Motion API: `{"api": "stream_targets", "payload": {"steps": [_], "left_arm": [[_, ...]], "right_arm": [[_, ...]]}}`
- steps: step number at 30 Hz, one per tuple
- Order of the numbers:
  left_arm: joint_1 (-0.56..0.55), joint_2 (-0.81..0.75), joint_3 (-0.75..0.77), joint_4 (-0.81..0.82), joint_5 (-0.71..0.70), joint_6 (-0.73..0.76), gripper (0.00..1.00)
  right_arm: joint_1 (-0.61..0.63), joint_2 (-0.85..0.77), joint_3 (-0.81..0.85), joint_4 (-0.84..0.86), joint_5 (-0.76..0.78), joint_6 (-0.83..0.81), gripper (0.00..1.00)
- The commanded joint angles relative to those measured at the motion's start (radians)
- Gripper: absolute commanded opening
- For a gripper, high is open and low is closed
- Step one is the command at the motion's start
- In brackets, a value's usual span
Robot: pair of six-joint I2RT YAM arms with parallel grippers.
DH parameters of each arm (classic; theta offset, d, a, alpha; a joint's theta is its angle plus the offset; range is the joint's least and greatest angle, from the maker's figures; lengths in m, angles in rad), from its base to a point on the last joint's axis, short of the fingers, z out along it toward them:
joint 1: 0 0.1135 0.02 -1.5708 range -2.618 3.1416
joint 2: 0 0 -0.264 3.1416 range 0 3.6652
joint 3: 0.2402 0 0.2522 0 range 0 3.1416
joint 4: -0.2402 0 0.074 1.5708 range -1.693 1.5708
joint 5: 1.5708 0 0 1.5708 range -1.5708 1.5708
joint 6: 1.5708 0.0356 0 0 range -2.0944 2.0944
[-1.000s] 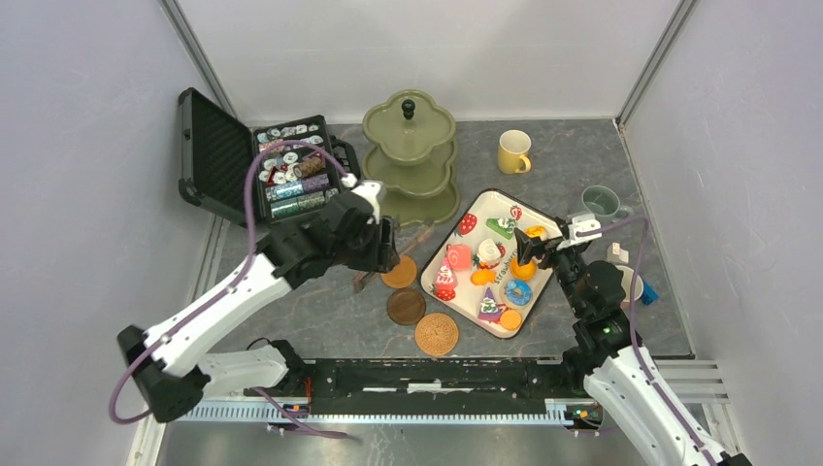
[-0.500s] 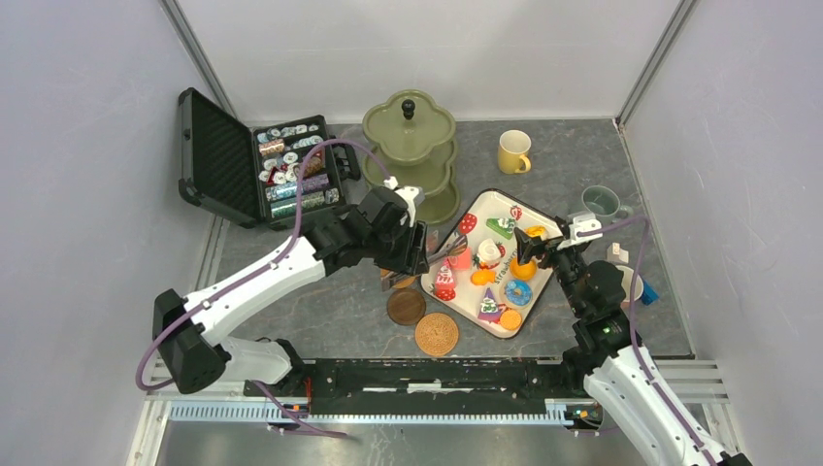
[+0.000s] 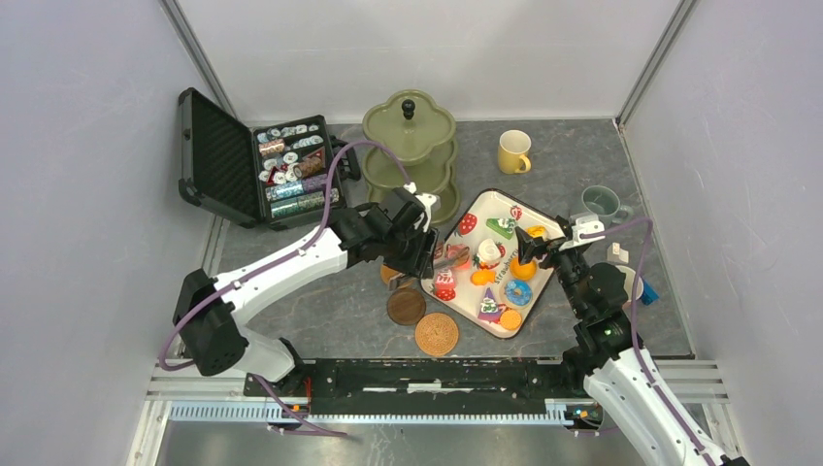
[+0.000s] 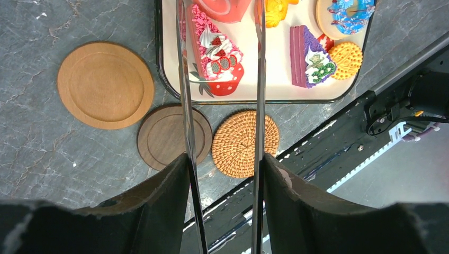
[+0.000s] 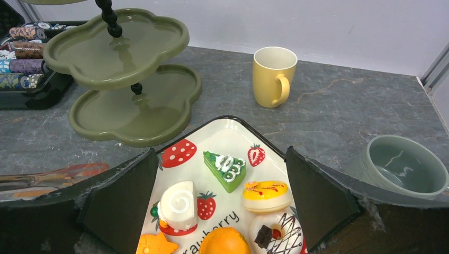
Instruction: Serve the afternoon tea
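Between the blades of the long, thin, glassy tongs (image 4: pixel 259 106) lies a pink toy cake wedge topped with strawberries and cream (image 4: pixel 214 55). Beyond it a coral-pink cake (image 4: pixel 222 6) sits at the edge of the left wrist view, where the blade tips run out of sight. I cannot tell which of the two is the target, or whether anything is pinched yet. The left jaws are clenched on the tongs' handle end, pressing from both sides, so a squeeze would likely bring the tips together.

These cakes share a tray with a purple wedge (image 4: pixel 299 53), a blue-iced donut (image 4: pixel 347 10), a green slice (image 5: pixel 225 168) and a white cream roll (image 5: pixel 177 203). It is a glossy white rounded tray with black rim and printed strawberries (image 5: pixel 222 136), which keeps everything within reach of both arms. The right jaws hang released and bare over the tray's right side.

Just beside the tray's near-left edge cluster three round coasters: pale smooth wood (image 4: pixel 105 84), dark wood (image 4: pixel 172 136) and woven rattan (image 4: pixel 244 143), probably meant for the mugs. Behind the tray, the olive-green scalloped three-tier stand (image 5: pixel 132 111) shows bare tiers, so serving seems barely begun. A glossy yellow mug (image 5: pixel 272 76) and a grey-green mug (image 5: pixel 402 164) stand well apart on the grey marbled bench (image 4: pixel 42 148). The open black case of poker chips (image 3: pixel 218 155) lies off to the left.
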Motion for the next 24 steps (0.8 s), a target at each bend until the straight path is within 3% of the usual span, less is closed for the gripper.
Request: {"api": "stream_targets", "payload": {"steps": [1,24], "left_arm": [[-0.004,0.023,0.034,0.061,0.039,0.049,0.58],[-0.005,0.094,0.037,0.113,0.063,0.051,0.57]], "right_arm": [[0.004,-0.003,0.006,0.03,0.008,0.009,0.98],[0.006,0.001,-0.001,0.04,0.011,0.014,0.98]]}}
